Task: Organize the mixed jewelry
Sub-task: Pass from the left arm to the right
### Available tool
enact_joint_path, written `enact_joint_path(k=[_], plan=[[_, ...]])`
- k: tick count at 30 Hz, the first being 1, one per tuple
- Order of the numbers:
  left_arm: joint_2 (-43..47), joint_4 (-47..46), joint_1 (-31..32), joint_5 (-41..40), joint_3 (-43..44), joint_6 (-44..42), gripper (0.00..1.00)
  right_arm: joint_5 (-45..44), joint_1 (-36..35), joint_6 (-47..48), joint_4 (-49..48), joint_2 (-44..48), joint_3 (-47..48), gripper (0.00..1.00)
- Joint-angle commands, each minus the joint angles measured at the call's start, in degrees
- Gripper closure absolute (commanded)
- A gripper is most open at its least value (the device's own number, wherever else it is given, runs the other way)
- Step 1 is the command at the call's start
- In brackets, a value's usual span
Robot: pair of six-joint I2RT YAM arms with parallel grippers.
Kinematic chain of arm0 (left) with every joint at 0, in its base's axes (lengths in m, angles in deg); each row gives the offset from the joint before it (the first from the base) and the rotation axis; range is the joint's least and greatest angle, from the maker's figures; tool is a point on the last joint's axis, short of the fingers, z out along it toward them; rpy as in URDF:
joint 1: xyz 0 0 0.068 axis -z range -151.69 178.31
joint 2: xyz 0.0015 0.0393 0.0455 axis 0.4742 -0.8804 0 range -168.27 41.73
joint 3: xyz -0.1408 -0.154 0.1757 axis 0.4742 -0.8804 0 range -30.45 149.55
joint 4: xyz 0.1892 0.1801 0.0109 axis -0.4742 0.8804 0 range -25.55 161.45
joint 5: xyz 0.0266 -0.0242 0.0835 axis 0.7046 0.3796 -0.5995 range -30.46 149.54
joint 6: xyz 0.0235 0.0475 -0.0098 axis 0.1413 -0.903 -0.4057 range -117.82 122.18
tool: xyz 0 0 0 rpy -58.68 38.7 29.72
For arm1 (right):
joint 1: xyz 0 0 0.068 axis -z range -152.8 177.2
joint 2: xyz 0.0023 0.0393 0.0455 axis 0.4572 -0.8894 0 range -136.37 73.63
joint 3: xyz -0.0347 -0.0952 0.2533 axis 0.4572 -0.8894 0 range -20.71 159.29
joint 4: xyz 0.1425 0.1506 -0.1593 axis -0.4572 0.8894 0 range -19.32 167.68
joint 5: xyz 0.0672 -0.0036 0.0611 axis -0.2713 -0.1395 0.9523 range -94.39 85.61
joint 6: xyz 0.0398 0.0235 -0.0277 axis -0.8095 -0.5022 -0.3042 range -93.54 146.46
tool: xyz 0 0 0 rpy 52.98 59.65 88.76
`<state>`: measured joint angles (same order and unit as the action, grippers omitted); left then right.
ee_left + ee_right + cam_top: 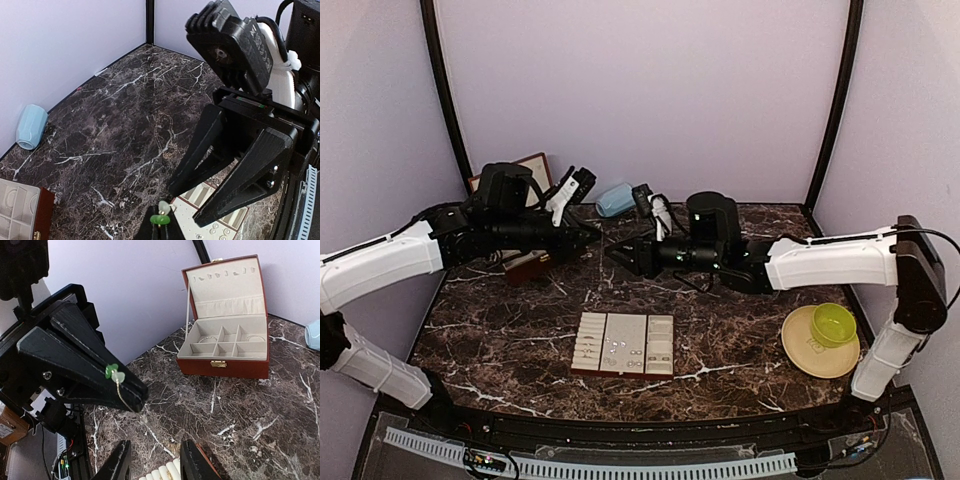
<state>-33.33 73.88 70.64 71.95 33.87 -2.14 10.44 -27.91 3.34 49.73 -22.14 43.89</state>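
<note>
My left gripper (159, 227) is shut on a small earring (160, 219) with a green bead, a pale bead and a thin gold wire. The earring also shows in the right wrist view (114, 373), pinched near the left gripper's (134, 394) tip. My right gripper (156, 460) is open and empty, facing the left one from close by. In the top view both grippers, left (594, 232) and right (619, 257), meet in the air behind the cream-lined tray (623, 345). Several tiny shiny pieces (623, 350) lie in the tray's middle panel.
The open red-brown jewelry box (225, 337) with cream compartments stands at the back left, partly hidden by the left arm in the top view (525, 266). A pale blue cup (614, 199) lies by the back wall. A yellow plate (810, 350) with a green bowl (833, 323) sits at the right.
</note>
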Motion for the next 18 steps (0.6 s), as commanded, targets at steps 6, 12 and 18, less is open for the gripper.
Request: enact_joint_path(k=[6,12,18], plan=[[2.61,4.51,-0.53,2.78,2.50,-0.96,1.00,2.62,-0.61,3.27,-0.02,-2.98,5.82,0.67],[2.69,3.85,-0.51,3.80,2.39,-0.47,1.00,2.28,-0.61,3.62,0.45,-4.51,7.21,0.72],[2.77,3.89,-0.50,4.06,2.14,-0.20,1.00,5.37,-0.57,3.93,-0.22,-6.10,8.51,0.82]])
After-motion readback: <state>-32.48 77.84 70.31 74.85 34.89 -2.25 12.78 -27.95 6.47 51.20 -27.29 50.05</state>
